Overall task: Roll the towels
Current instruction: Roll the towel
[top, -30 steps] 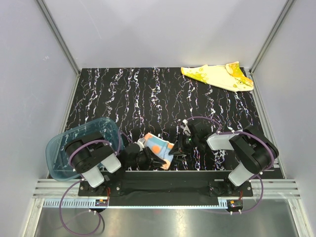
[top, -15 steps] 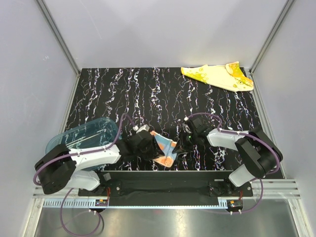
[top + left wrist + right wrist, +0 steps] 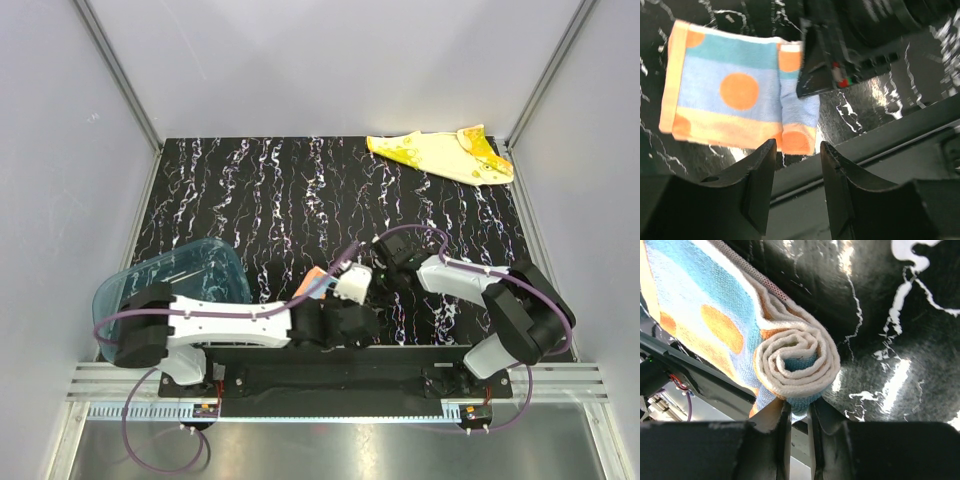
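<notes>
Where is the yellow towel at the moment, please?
In the top external view, the yellow towel lies at the far right corner of the black marbled table, diagonally opposite the teal plastic tray at the near left.

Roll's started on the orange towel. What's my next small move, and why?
Probably bring the left hand down to close on the roll: the right hand pinches the coiled end of the orange towel, most of which lies flat, while the open left hand hovers at its edge.
</notes>
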Controlling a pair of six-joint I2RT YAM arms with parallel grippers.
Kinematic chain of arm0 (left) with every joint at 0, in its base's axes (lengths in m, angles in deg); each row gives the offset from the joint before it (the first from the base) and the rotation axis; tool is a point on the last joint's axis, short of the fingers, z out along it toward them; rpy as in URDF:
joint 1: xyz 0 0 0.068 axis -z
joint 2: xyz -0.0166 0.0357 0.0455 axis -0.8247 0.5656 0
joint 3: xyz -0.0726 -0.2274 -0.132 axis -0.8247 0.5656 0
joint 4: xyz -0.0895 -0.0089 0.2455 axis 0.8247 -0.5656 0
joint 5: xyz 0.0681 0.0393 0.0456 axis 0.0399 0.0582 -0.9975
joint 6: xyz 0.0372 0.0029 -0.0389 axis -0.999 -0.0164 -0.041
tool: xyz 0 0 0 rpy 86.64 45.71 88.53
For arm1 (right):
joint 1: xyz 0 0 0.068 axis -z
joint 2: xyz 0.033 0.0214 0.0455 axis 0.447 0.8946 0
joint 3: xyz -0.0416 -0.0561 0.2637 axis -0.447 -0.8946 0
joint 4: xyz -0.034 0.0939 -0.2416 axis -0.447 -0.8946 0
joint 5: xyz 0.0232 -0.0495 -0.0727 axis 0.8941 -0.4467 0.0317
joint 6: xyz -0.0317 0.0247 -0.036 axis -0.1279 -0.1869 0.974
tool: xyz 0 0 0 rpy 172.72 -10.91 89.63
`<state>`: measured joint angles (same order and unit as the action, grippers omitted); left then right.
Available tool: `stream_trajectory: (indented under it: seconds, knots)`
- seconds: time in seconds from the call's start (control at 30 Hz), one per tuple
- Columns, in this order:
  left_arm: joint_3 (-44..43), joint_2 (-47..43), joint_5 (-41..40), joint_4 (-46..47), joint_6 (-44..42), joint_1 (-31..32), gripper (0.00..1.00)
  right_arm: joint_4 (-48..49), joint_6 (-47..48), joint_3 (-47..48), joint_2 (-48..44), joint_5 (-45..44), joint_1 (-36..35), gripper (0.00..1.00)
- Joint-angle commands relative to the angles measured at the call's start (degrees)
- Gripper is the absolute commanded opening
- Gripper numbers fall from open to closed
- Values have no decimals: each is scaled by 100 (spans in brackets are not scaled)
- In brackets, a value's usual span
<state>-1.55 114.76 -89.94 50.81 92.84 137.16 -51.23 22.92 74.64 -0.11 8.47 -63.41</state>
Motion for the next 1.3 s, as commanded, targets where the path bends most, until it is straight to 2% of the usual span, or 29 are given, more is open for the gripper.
stream_trajectory:
  seconds: [0.0, 0.13, 0.4, 0.57, 1.27]
  knots:
    - [-432, 497, -512, 204, -812, 224, 45, -325, 76, 192, -148, -245, -76, 15]
    - [-565, 999, -486, 204, -725, 251, 45, -430, 67, 236, -157, -280, -102, 15]
    - [-109, 1061, 77, 1100, -892, 268, 45, -431, 84, 298, -34, -271, -111, 14]
    - [6, 1237, 217, 1285, -962, 286, 45, -431, 58, 315, 54, -262, -111, 14]
    - [736, 1562, 7, 1164, -277, 409, 44, -475, 84, 430, 282, -262, -119, 13]
